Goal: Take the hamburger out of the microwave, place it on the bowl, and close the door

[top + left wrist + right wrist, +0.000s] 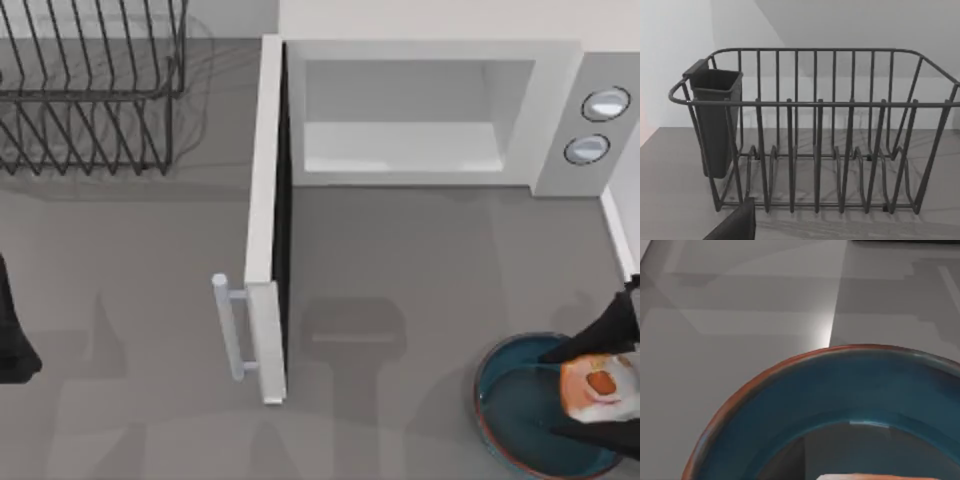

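My right gripper (600, 385), lower right of the top view, apparently clamps the small cream-and-orange hamburger (598, 383) over the round dark teal bowl (510, 400). White microwave (420, 60) cavity empty; release and closing the white door (265, 220) remain. Left arm parked at left edge.

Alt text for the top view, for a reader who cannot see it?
The right end effector holds the small cream-and-orange hamburger over the round dark teal bowl at the table's lower right. Behind, the large white microwave stands with its flat white door swung open; a dark wire dish rack sits upper left.
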Tool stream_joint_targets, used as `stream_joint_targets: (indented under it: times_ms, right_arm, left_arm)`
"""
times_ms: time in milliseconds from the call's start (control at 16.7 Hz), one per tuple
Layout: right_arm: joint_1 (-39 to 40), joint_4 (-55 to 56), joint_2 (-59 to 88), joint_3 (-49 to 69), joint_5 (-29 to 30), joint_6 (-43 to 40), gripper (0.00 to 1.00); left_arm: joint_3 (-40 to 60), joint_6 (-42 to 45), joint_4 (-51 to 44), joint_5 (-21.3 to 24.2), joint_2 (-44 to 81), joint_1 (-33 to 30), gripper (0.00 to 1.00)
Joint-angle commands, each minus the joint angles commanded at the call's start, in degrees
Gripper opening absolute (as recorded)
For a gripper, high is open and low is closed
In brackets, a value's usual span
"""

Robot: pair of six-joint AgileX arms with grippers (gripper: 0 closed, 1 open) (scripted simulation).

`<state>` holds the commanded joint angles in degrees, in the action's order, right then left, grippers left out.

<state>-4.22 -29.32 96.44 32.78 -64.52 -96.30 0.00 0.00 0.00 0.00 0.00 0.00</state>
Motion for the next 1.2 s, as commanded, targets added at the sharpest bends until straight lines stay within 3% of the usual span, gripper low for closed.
stream_joint_targets:
  times_ms: [480, 840, 1200]
  right_arm:
    - [6.9, 24.1, 2.1, -5.6, 0.6, 16.8, 0.0]
    - [8.0, 27.3, 2.4, -6.6, 0.7, 19.7, 0.0]
    - [8.0, 27.3, 2.4, -6.6, 0.7, 19.7, 0.45]
  left_arm:
    - [0.0, 0.0, 0.0, 0.0, 0.0, 0.0, 1.0]
    - [0.0, 0.0, 0.0, 0.0, 0.0, 0.0, 1.0]
    - [0.0, 0.0, 0.0, 0.0, 0.0, 0.0, 1.0]
